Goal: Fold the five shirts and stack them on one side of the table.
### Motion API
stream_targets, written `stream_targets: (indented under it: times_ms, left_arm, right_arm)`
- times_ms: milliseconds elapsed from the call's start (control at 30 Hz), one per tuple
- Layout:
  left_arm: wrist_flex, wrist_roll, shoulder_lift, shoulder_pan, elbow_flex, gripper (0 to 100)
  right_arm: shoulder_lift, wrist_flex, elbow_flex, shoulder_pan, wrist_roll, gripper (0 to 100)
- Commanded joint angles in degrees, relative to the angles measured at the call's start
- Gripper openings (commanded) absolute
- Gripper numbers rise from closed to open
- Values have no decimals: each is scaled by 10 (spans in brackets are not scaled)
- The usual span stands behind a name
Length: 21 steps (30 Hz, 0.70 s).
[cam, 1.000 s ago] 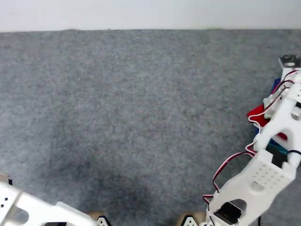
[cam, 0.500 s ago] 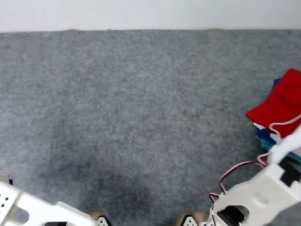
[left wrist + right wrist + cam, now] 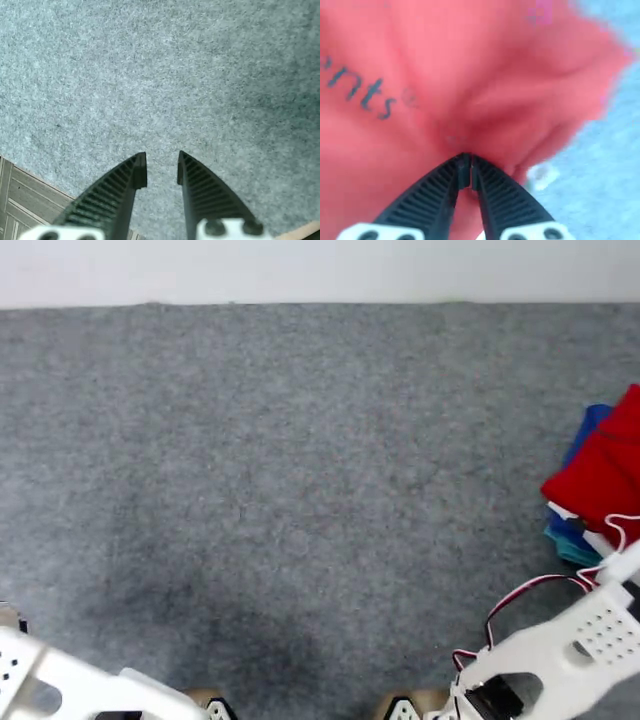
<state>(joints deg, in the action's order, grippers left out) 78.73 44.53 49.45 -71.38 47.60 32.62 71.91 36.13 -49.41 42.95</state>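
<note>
At the table's (image 3: 300,490) edge, we see the right gripper (image 3: 466,162) pinching the red shirt (image 3: 605,475) atop the stack (image 3: 568,540); the left gripper (image 3: 161,170), slightly parted, holds nothing.

A table (image 3: 300,490) covered in mottled grey felt runs back to a plain white wall (image 3: 320,270); beyond one edge of the felt lies a wooden plank floor (image 3: 17,200)

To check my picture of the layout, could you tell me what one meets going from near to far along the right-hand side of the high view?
Right arm → stack of shirts, with the red shirt on top → grey mat → white strip at the far edge.
</note>
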Motion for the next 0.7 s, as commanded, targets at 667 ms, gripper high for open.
stream_targets:
  times_ms: [667]
  left_arm:
    - [-11,5,11,2,-7,115]
  right_arm:
    - [165,-211,169,-15,-8,10]
